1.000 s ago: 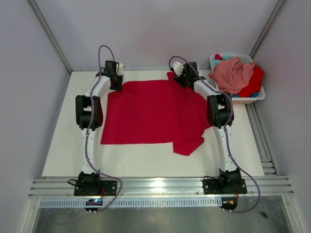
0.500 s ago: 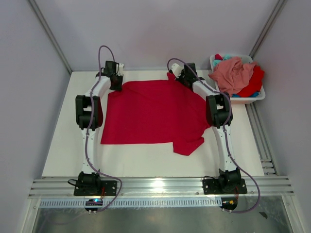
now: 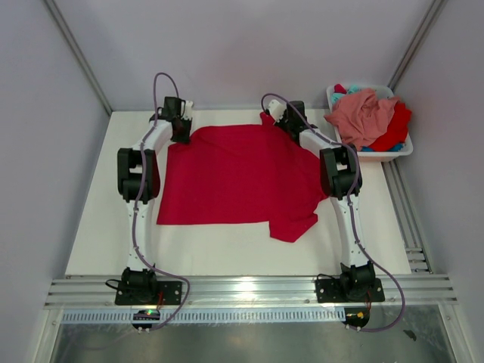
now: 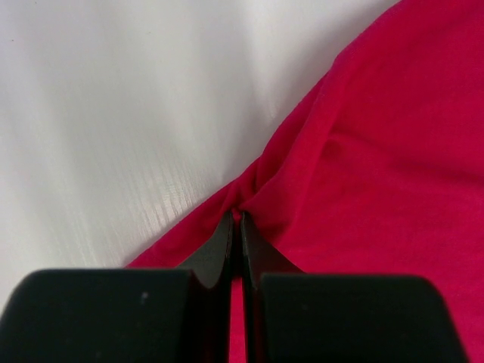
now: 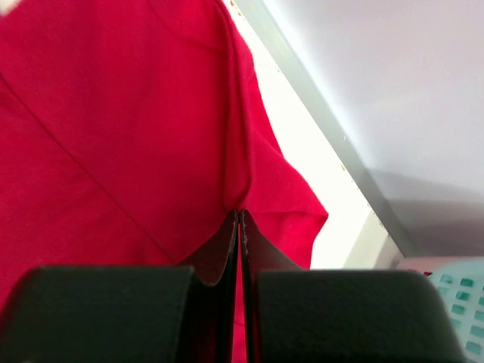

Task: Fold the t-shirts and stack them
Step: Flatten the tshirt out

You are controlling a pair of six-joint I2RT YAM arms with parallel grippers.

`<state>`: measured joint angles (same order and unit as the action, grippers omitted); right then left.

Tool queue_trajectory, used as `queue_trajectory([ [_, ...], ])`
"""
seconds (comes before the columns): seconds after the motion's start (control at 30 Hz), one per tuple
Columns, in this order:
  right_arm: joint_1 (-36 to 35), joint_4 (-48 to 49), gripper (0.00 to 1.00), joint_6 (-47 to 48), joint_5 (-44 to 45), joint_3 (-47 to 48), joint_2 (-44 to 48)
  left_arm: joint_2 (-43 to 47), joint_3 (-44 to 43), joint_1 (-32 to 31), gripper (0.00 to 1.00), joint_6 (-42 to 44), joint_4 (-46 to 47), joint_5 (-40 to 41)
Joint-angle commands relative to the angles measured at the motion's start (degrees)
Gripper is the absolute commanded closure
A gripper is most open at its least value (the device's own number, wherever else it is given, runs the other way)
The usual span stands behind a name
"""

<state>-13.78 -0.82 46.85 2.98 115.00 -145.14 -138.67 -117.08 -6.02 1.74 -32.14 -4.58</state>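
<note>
Red t-shirt (image 3: 238, 178) lay spread mid-tabletop (image 3: 227, 257). Left pincer (image 4: 236, 218) was clamped on its 11 o'clock corner and right pincer (image 5: 239, 215) on its 1 o'clock corner, probably paired to fold the far edge over. Remaining t-shirts (image 3: 367, 113) were heaped in basket (image 3: 403, 153) at 2 o'clock.

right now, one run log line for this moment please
step: grasp far edge | left gripper: shut on red t-shirt | right gripper: shut on red t-shirt | basket: pink t-shirt on top

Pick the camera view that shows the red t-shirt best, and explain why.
Top external: the whole red t-shirt lies spread across the table. Each wrist view shows only a close patch of its edge.
</note>
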Motion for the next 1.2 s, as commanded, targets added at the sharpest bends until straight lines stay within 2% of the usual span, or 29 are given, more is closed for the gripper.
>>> queue_trajectory([
  [0.0,-0.46,8.63,0.97,0.08,3.69,-2.06,4.16,3.93,0.36,-0.13,1.0,0.2,1.29,0.1],
  [0.3,-0.46,11.1,0.97,-0.79,6.07,-1.01,8.38,3.32,-5.17,-0.22,1.0,-0.42,0.94,1.5],
  [0.6,-0.46,14.09,0.97,-2.46,8.88,-4.61,13.04,4.72,-13.0,-0.13,1.0,2.13,0.15,5.98],
  [0.8,-0.46,12.77,0.97,-3.96,10.37,-8.03,16.99,8.06,-11.86,-0.22,1.0,3.97,0.24,8.53],
  [1.0,-0.46,12.07,0.97,-3.96,10.9,-15.76,23.76,10.79,-10.98,0.75,1.0,5.12,-1.95,10.03],
  [1.17,-0.19,8.31,0.97,-4.57,11.61,-21.74,28.77,12.46,-5.71,1.36,1.0,6.34,-3.36,9.15],
])
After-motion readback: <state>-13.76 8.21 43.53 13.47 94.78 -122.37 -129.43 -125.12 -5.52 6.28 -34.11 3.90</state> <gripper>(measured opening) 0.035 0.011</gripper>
